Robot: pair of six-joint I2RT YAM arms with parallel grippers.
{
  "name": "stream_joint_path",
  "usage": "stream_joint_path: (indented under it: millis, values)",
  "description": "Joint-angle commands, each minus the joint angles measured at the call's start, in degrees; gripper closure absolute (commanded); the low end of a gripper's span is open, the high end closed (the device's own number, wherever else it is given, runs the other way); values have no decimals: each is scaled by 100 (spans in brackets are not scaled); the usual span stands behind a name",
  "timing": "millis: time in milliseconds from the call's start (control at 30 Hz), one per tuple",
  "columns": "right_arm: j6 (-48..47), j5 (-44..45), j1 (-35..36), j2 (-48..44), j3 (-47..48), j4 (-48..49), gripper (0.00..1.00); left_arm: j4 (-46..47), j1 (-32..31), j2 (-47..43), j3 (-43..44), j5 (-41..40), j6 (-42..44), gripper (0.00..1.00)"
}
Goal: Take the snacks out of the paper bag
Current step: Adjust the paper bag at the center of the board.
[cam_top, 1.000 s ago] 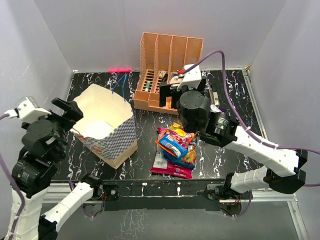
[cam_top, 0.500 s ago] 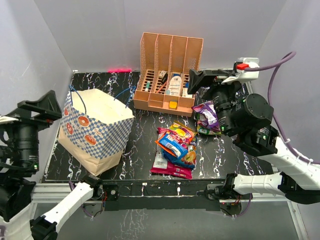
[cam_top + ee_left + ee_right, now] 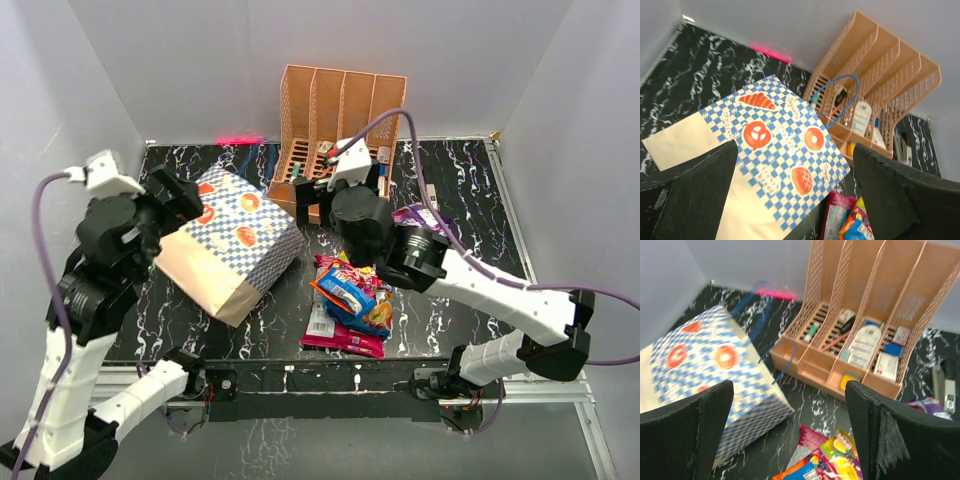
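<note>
- Your left hand (image 3: 793, 147) is spread wide with nothing between its fingers. It hangs above the paper bag (image 3: 235, 245) on the left side of the desk (image 3: 460, 180).
- The paper bag lies on its side with a checked face up. A plain brown panel faces the front-left corner.
- One blue string handle (image 3: 837, 95) loops from the bag's top toward the orange organizer (image 3: 340, 100), which stands at the middle of the back edge.
- Your right hand (image 3: 789, 385) is also wide open and holds nothing. It hovers over the middle of the desk, facing the organizer, with the bag off to the left.
- The snacks (image 3: 350, 295) lie heaped outside the bag near the middle of the front edge, just right of the bag.
- One purple packet (image 3: 418, 214) lies apart from the heap, nearer the right edge, and your right arm partly hides it.
- Small bottles and boxes (image 3: 862, 347) sit in the organizer's front slots.
</note>
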Motion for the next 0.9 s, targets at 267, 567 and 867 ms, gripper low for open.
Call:
stream_joint_path:
  millis: [267, 567, 867]
  values:
    - [1820, -2421, -1487, 282, -382, -713, 2, 903, 8, 2055, 643, 2641, 118, 2]
    - [1682, -2911, -2593, -369, -1159, -680, 2, 1256, 7, 4102, 1589, 2691, 407, 7]
    - [1611, -3006, -3010, -916, -1694, -746, 2, 1633, 8, 5591, 2143, 1943, 332, 24]
